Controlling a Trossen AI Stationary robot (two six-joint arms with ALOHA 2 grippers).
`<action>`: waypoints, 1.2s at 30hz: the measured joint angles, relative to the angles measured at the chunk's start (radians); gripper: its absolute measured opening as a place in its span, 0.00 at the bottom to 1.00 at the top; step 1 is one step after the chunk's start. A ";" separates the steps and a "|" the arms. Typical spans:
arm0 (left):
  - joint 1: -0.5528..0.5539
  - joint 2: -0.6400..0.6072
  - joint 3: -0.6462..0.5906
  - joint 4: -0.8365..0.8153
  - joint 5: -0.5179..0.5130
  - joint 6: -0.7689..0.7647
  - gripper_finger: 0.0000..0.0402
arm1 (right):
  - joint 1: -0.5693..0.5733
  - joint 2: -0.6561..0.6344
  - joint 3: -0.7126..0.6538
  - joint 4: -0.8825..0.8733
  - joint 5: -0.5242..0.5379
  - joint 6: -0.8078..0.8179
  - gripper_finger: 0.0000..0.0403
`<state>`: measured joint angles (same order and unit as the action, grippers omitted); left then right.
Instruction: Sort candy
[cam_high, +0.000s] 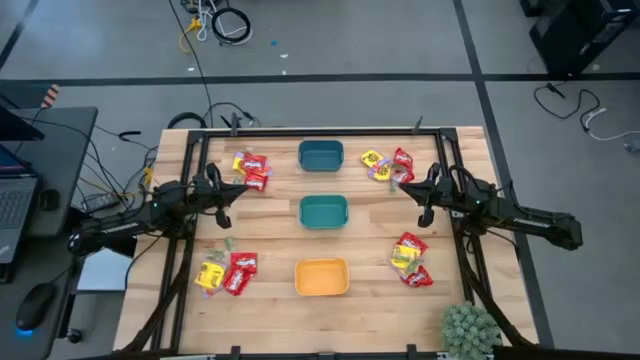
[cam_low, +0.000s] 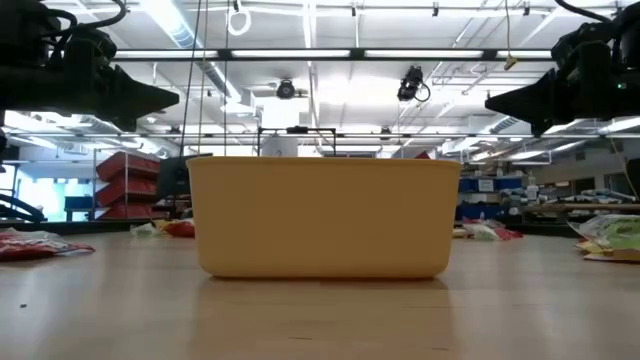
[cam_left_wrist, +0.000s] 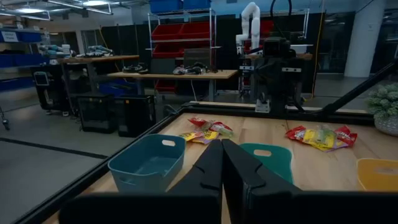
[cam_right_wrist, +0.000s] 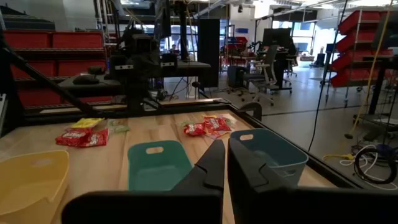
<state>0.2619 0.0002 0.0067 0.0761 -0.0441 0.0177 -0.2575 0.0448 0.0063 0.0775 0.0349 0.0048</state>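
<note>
Candy lies in four small piles of red and yellow packets on the wooden table: far left, far right, near left and near right. My left gripper hovers shut between the two left piles, above the table, pointing toward the middle teal bin. My right gripper hovers shut between the two right piles, facing the left one. The left wrist view shows its shut gripper with candy across the table. The right wrist view shows its gripper and candy.
Three bins stand in a row down the table's middle: a teal bin at the far side, a second teal bin in the centre, an orange bin nearest. A small plant sits at the near right corner. A desk with a laptop stands left of the table.
</note>
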 joint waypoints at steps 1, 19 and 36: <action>0.000 0.000 0.000 0.000 0.000 0.000 0.01 | 0.000 0.000 0.000 0.000 0.000 0.000 0.02; 0.000 0.000 0.000 0.000 0.000 0.000 0.01 | 0.000 0.000 0.000 0.021 0.000 0.000 0.02; 0.000 0.000 0.000 0.000 0.000 0.000 0.01 | 0.000 0.087 0.000 0.157 0.092 0.062 0.01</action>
<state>0.2617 0.0000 0.0068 0.0761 -0.0441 0.0177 -0.2575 0.1314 0.0063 0.2342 0.1266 0.0665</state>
